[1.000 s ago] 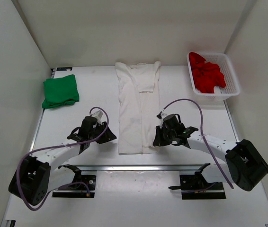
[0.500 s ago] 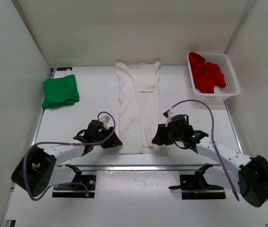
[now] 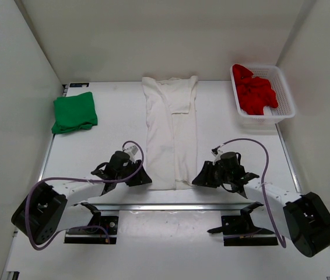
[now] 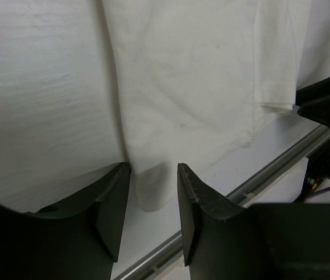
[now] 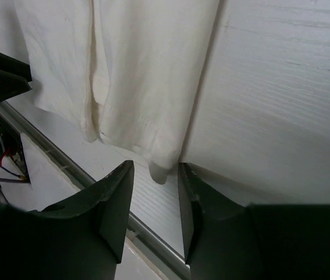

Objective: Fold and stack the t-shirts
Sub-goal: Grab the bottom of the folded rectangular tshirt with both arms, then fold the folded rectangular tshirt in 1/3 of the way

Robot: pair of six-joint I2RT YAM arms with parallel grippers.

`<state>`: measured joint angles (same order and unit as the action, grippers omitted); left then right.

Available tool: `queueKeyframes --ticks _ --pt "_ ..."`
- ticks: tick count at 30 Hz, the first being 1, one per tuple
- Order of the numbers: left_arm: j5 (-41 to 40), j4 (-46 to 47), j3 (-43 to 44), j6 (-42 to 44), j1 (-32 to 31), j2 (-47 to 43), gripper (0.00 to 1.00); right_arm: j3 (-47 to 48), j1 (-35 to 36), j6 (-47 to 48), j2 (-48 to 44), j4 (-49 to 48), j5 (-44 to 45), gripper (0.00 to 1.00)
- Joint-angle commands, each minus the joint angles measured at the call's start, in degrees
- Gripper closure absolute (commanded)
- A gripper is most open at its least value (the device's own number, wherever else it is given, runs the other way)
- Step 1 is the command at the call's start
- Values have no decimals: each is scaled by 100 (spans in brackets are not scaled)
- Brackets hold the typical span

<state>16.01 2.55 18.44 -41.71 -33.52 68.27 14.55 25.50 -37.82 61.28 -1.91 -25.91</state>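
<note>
Your left hand [image 4: 154, 178] half open at near-left corner of white shirt [image 3: 171, 128]; right hand [image 5: 156, 172] likewise, near-right corner; neither gripping.

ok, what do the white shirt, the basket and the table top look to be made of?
White shirt: soft matte cloth, limp with creases and folded edges; probably cotton knit, not certain. Basket: rigid white plastic by the look, open mesh walls. Table top: hard matte white board with fine parallel lines in the wrist views; material unclear.
</note>
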Motion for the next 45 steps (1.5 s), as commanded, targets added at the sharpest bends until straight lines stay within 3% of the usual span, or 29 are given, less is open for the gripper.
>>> queueKeyframes --ticks 1,7,9,12,14,15,16,17,19,20,22,25,27,30,33,38,40,43,45 --pt "-37 -325 -270 -73 -138 64 53 -180 148 -260 191 -573 -151 67" --pt "34 -123 -446 -223 -67 -200 63 -180 351 -436 376 -750 7 90" --pt "156 -114 -367 -232 -172 -200 66 -172 403 -358 245 -706 121 93" --pt "358 -88 -323 -223 -243 -51 78 -154 438 -322 16 -521 157 100" --pt "464 -70 -376 -241 -252 -50 83 -189 500 -348 -80 -433 218 100" --pt "491 -105 -419 -223 -269 -68 81 -206 535 -340 -124 -398 262 99" --pt "465 -175 -489 -232 -217 -120 73 -233 553 -375 -159 -406 332 100" --pt "430 -176 -525 -223 -217 -260 64 -259 536 -384 -186 -406 298 95" --pt "429 -115 -691 -354 -147 -401 55 -321 439 -323 -212 -415 193 83" --pt "455 -97 -744 -372 -111 -463 53 -295 395 -313 -213 -415 183 75" --pt "438 -70 -702 -355 -137 -446 52 -268 368 -235 -212 -398 174 71" --pt "429 -18 -622 -425 -278 -297 58 -268 246 -217 -90 -432 131 72" --pt "490 105 -578 -452 -366 -157 65 -207 289 -217 16 -476 113 81" --pt "499 54 -543 -408 -322 -103 82 -198 447 -217 121 -486 209 97" --pt "543 -244 -499 -276 -191 -252 100 -189 727 -287 121 -302 262 100" --pt "702 -1290 -534 -345 -304 -1104 100 -32 1780 -813 -685 717 735 100" --pt "789 -1799 -447 -513 -156 -1866 100 196 2081 -911 -1054 1410 1052 100" --pt "903 -2240 96 -426 493 -2309 100 654 1435 -430 -1434 1843 853 99" --pt "869 -2223 596 -207 636 -2012 100 996 734 26 -1278 1843 492 100"
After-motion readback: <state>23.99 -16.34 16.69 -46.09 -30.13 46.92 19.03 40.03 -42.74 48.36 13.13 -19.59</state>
